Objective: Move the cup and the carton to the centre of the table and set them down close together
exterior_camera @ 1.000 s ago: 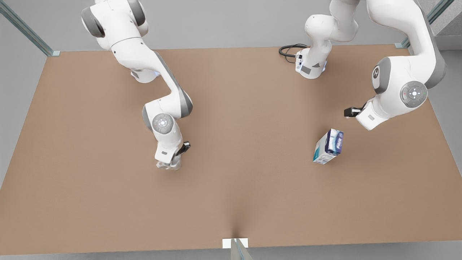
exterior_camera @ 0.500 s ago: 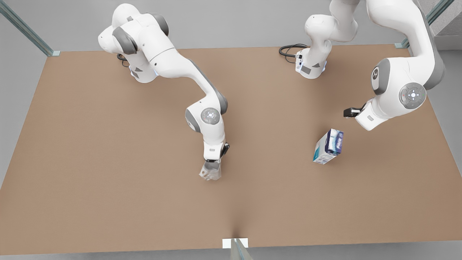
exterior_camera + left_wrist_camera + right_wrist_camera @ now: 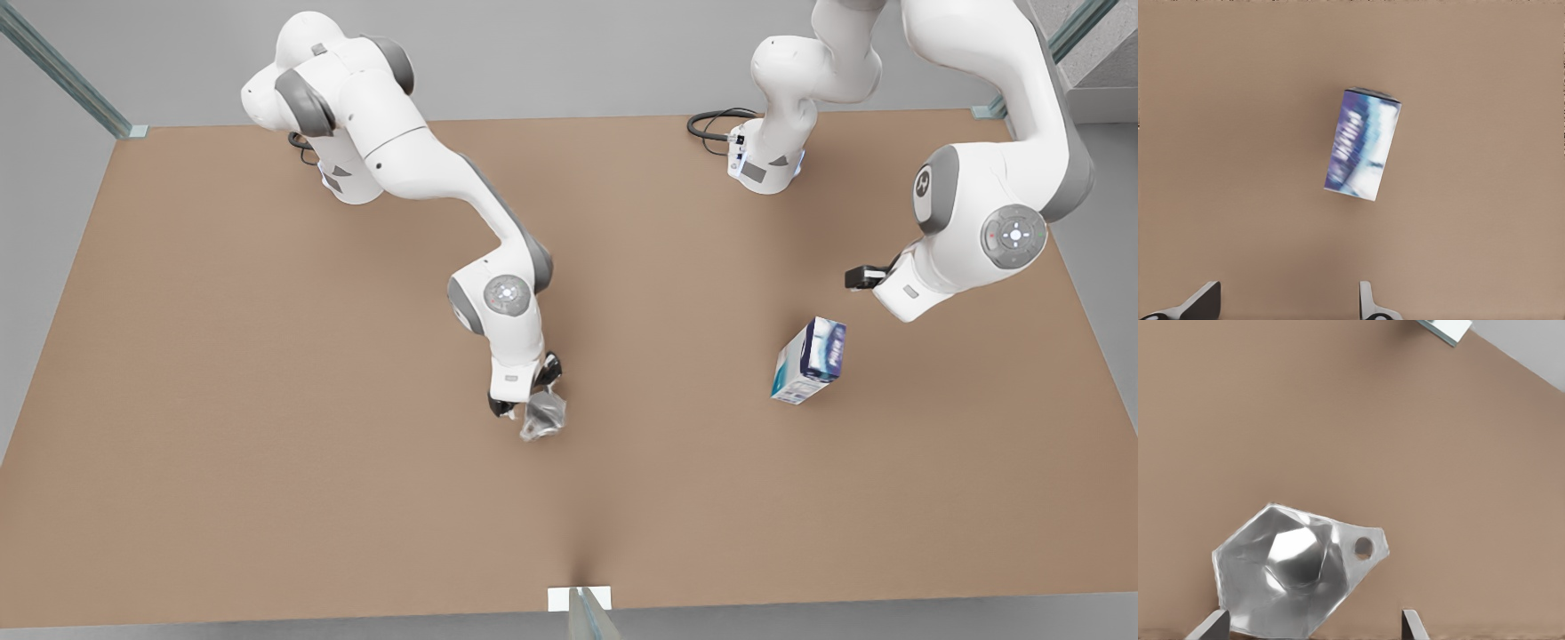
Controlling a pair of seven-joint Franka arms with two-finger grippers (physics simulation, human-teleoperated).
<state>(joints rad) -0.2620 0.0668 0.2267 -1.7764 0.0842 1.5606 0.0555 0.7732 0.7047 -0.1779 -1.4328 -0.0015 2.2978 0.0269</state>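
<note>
Two things to track. Your cup point(image 3: 542, 418) lies near the middle of the bench point(image 3: 222, 373), glossy grey, handle point(image 3: 1365, 549) showing in the right wrist view. Right pincer point(image 3: 526, 402) sits just above it, fingers point(image 3: 1210, 628) spread wide, one fingertip at the cup's edge; you cannot tell if it touches. Your carton point(image 3: 809, 361) stands on the bench well apart, toward the front view's right, white with blue and teal print. Left pincer point(image 3: 1288, 303) hovers above it, spread wide, holding nothing.
</note>
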